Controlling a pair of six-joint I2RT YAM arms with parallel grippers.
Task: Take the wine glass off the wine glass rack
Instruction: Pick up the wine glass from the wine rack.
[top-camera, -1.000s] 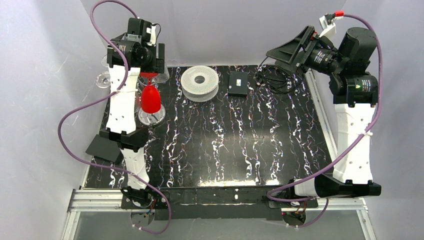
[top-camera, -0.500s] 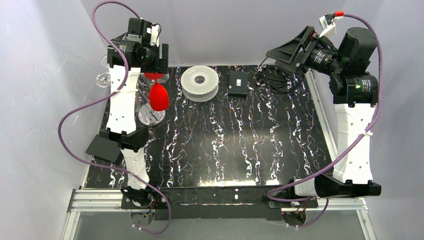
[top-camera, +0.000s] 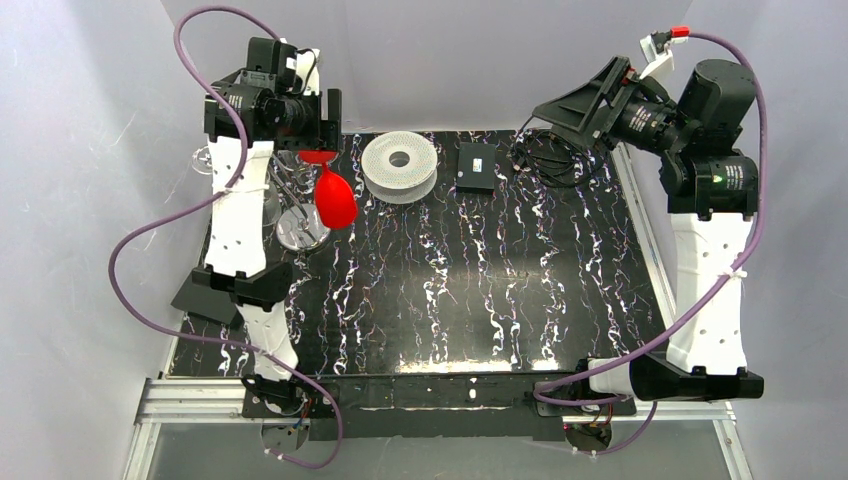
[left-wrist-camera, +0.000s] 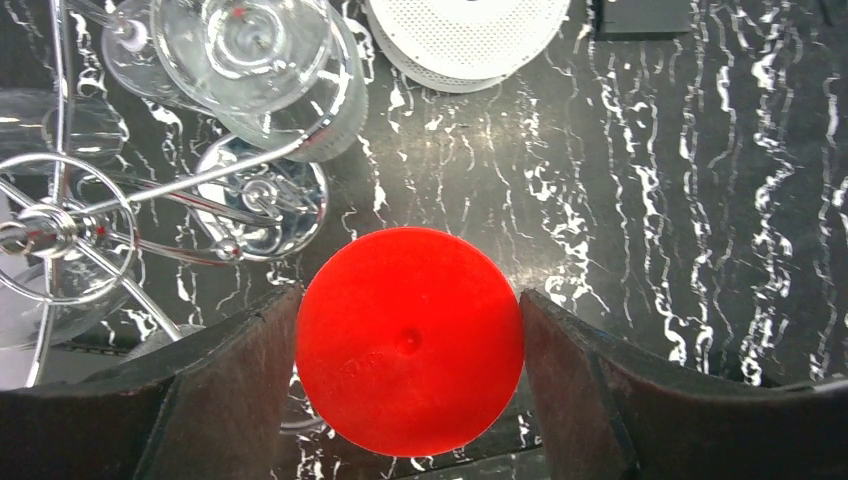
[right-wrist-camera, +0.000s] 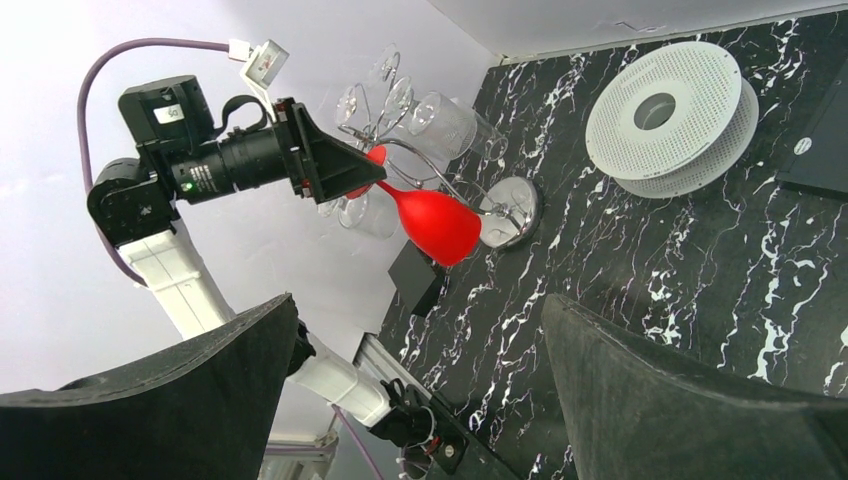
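A red wine glass (top-camera: 335, 200) hangs bowl-down and tilted at the back left, clear of the wine glass rack (top-camera: 300, 232). My left gripper (top-camera: 320, 150) is shut on its round red foot (left-wrist-camera: 410, 340), one finger on each side of the disc. The rack's chrome disc base (left-wrist-camera: 262, 196) and wire arms lie up and to the left of the foot, still carrying clear glasses (left-wrist-camera: 245, 40). The right wrist view shows the red wine glass (right-wrist-camera: 432, 222) beside the rack's base (right-wrist-camera: 515, 207). My right gripper (top-camera: 560, 110) is raised at the back right, open and holding nothing.
A white ribbed spool (top-camera: 399, 165) lies at the back middle, with a small black box (top-camera: 476, 166) and a coil of black cable (top-camera: 545, 158) to its right. A black flat block (top-camera: 205, 297) sits at the table's left edge.
My left gripper has shifted right and away from the rack with the red glass. The bowl has swung out to the right. The right arm has barely moved.
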